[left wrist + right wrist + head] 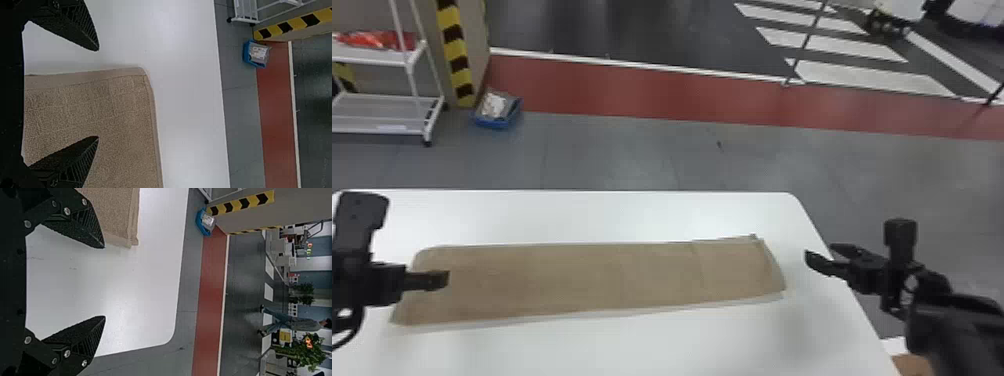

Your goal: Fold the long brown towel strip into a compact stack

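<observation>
Left gripper gapes empty over the brown towel strip; right gripper, gaping empty, hangs beyond its right end.

White tabletop spread beneath the left tool, and well beyond that tool stood a white cart bearing a red package, with a yellow-and-black striped strip on the column beside it and a blue bin near the column's foot, on the grey floor. Well beyond the right tool ran a red floor band edged in white, and farther from that tool lay white floor stripes, a thin pole and a leafy plant.
</observation>
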